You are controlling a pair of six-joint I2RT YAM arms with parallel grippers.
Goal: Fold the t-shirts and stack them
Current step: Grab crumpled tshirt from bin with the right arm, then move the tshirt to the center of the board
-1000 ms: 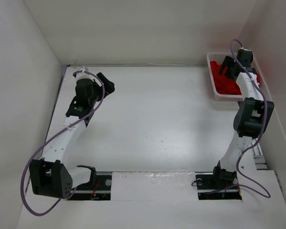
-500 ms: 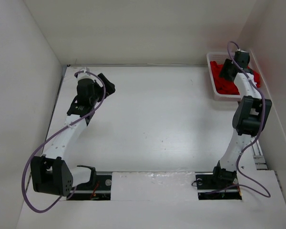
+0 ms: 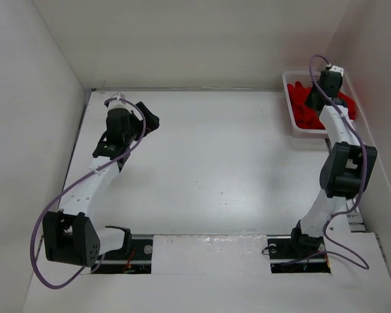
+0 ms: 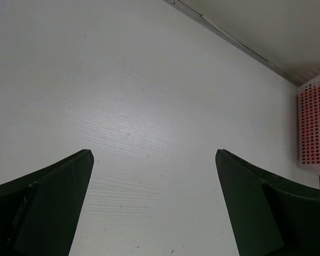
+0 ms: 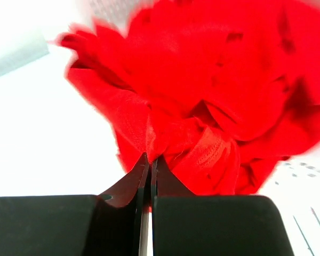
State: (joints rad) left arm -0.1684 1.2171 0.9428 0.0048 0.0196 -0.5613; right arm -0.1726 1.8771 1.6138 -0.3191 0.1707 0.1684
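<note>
Crumpled bright red t-shirts (image 3: 304, 111) fill the white basket (image 3: 289, 98) at the table's far right corner. In the right wrist view the same red t-shirts (image 5: 213, 80) bunch right in front of my right gripper (image 5: 151, 158), whose jaws are pressed together on a fold of red cloth. From above, my right gripper (image 3: 312, 99) reaches down into the basket. My left gripper (image 3: 146, 115) hovers over the far left of the table, and in its wrist view the left gripper (image 4: 154, 154) is wide open over bare tabletop.
White walls enclose the table on the left, back and right. The slotted basket (image 4: 316, 128) shows at the right edge of the left wrist view, red visible through its holes. Both arm bases sit at the near edge.
My right gripper has gone from open to shut, pinching red cloth, and its wrist has risen slightly over the basket. The left arm has barely moved.
</note>
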